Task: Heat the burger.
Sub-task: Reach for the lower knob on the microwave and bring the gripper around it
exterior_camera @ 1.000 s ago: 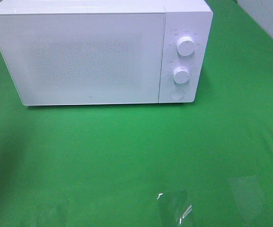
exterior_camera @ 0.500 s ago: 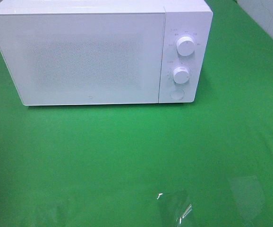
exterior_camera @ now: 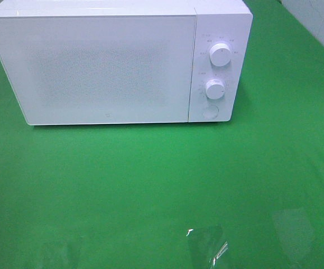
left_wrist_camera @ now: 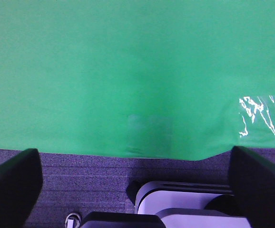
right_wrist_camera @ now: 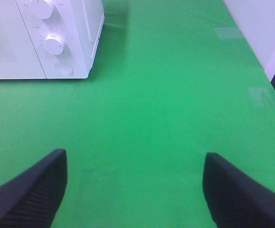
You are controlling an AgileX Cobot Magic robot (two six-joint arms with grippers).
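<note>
Filling the upper left and middle of the high view, a white microwave [exterior_camera: 106, 61] stands on the green table [exterior_camera: 151, 179] with its door [exterior_camera: 95, 67] shut. On the control panel at the microwave's right end, an upper knob [exterior_camera: 221, 55] sits above a lower knob [exterior_camera: 214, 88], with a round button [exterior_camera: 209, 112] under both. Near the bottom edge, a little right of centre, a clear glossy patch [exterior_camera: 207, 246] lies flat on the table and catches the light. A fainter patch [exterior_camera: 292, 224] lies toward the lower right.

From the left wrist, the left tool [left_wrist_camera: 133, 154] stands wide, its two dark fingers [left_wrist_camera: 11, 185] far apart with nothing between them. It hangs over the table's edge. Past that edge lie grey carpet [left_wrist_camera: 80, 175] and a white and grey piece of the rig [left_wrist_camera: 185, 199].

From the right wrist, the right tool [right_wrist_camera: 133, 156] also stands wide and holds nothing, with bare green table between its fingers. The microwave's knob end is well ahead of it and off to one side, apart from it.

Where the burger is, I cannot tell, since none of the three views shows it.
</note>
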